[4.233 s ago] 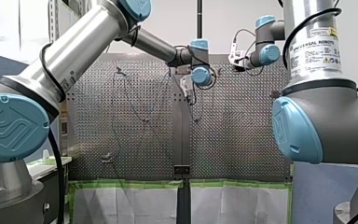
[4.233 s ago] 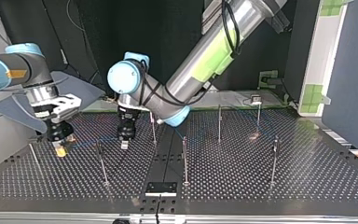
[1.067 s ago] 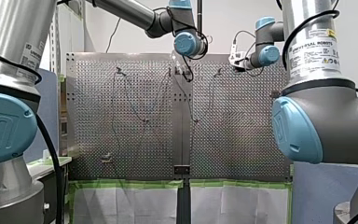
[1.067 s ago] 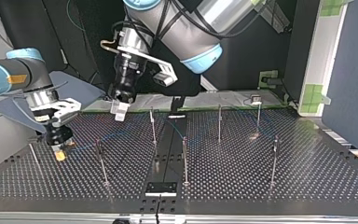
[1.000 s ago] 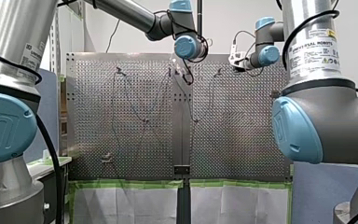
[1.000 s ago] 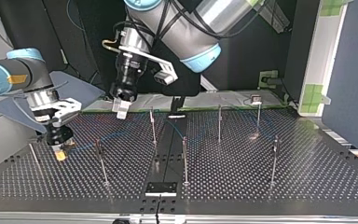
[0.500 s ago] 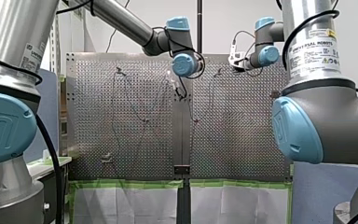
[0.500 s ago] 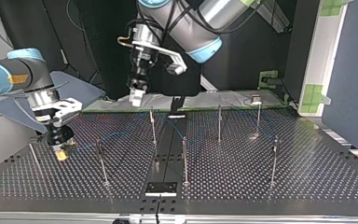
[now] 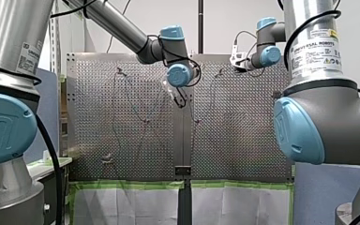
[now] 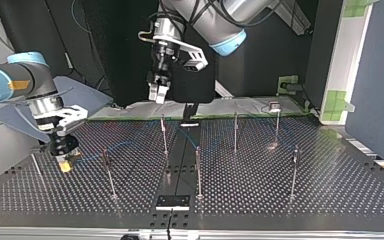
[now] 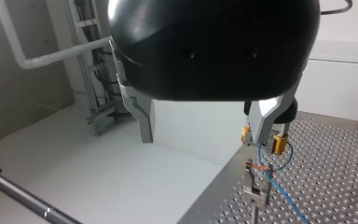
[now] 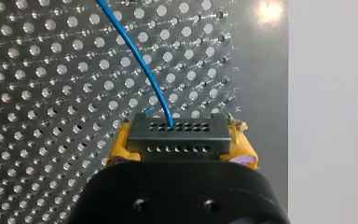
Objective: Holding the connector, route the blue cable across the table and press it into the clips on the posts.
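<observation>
- Your right gripper [image 12: 179, 140] clamped on connector [image 12: 178, 134], low over table [image 10: 280, 200] at top view's left; blue cable [image 12: 135, 51] leaves it.
- Your left gripper [image 10: 156, 94] hangs high over far edge, pointing down; grip unclear.

The cable [image 12: 140, 53] is blue, the connector [image 12: 179, 138] dark grey with two rows of holes. The pads [image 12: 120, 145] are yellow, the perforated table [image 12: 37, 70] silver.

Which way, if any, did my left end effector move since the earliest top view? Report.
Yes: left end effector rose off the table and drew nearer the far middle post.
</observation>
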You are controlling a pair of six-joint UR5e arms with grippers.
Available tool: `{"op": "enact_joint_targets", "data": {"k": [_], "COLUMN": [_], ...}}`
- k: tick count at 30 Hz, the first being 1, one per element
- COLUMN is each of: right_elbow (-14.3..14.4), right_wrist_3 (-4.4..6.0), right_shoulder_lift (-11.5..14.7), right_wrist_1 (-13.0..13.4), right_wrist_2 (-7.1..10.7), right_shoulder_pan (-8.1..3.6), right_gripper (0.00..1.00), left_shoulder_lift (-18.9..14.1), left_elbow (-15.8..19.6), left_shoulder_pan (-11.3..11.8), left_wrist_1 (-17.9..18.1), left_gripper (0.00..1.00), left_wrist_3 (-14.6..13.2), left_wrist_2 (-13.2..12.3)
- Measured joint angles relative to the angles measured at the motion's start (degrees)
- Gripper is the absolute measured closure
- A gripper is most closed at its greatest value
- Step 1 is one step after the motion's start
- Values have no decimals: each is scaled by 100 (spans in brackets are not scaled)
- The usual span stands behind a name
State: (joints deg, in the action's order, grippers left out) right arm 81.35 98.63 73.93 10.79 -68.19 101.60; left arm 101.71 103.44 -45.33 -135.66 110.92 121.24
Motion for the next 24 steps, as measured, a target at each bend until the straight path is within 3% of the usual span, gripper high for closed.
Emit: {"op": "enact_joint_targets", "data": {"k": [7,24], "right_elbow": [0,0], "right_wrist_3": [-2,-17], "right_shoulder_lift": [1,-5], "right_wrist_1": [-5,3], "right_wrist_2": [1,-11], "right_shoulder_pan": [-4,-15], "right_gripper": [100,100], "left_shoulder_lift": [297,1273], "left_elbow": [411,1392], "left_shoulder_pan": [188,167], "left_wrist_1": [412,1394], "left_gripper": [0,0], "left_wrist_3": [92,87], "left_wrist_2": [1,-4]}}
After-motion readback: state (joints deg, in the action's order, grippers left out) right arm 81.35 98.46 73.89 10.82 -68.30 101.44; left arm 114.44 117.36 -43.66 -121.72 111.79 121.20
